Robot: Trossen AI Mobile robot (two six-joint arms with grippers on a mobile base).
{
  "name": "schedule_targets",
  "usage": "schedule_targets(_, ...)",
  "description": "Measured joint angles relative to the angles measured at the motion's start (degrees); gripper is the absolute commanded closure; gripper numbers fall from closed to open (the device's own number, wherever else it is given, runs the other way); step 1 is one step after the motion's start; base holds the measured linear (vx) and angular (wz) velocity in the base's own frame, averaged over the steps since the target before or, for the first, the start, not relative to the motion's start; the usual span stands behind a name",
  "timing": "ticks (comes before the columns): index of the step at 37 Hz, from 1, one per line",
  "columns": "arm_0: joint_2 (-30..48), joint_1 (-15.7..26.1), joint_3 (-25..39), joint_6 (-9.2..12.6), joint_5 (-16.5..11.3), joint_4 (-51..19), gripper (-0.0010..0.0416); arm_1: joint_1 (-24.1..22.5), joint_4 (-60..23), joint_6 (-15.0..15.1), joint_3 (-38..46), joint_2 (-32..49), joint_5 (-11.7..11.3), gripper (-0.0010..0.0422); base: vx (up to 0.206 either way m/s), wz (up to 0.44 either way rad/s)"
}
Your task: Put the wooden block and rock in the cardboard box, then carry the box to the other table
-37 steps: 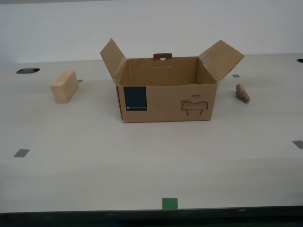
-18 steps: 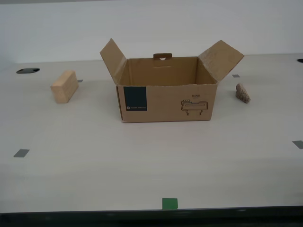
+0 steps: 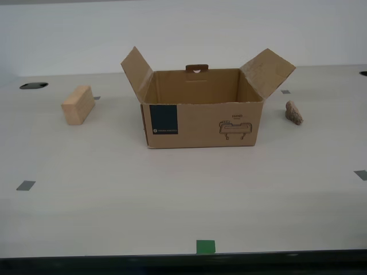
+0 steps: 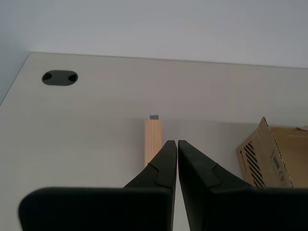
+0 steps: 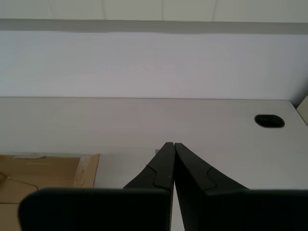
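Observation:
The cardboard box (image 3: 202,117) stands open in the middle of the cream table, flaps spread, with nothing showing inside it. On the exterior view's left lies the wooden block (image 3: 78,104); the rock (image 3: 293,112) rests on the exterior view's right of the box. Neither arm appears in the exterior view. My second gripper (image 4: 175,144) is shut and empty, hovering short of the wooden block (image 4: 152,132), with a box flap (image 4: 262,156) beside it. My first gripper (image 5: 170,145) is also shut on nothing, a box flap (image 5: 45,171) near it. The other table is out of view.
Grey tape squares (image 3: 25,185) dot the tabletop (image 3: 172,200), and a green tape piece (image 3: 205,246) sits at the near edge. Dark cable holes (image 3: 33,86) lie at the far corners. A white wall stands behind the table.

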Motion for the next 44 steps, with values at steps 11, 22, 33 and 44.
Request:
schedule_targets(11, 0.85, 0.02, 9.40, 0.17, 0.00, -11.91, 0.0406, -0.02, -15.41, -0.09, 9.99, 4.90, 1.95, 0.0412, 0.000, 0.000)
schedule_targets(22, 4.15, 0.00, 19.04, 1.11, 0.00, -23.69, 0.0406, -0.02, -21.18, 2.19, 18.78, 11.10, 2.56, 0.0412, 0.000, 0.000)
schedule_targets(33, 10.05, 0.02, 29.35, 1.14, 0.00, -36.92, 0.0406, -0.02, -28.46, 3.58, 26.56, 16.09, 2.58, 0.0412, 0.000, 0.000)
schedule_targets(44, 17.11, 0.04, 37.73, 1.14, 0.00, -46.42, 0.0406, 0.00, -35.30, 5.46, 34.27, 20.37, 2.58, 0.0412, 0.000, 0.000)
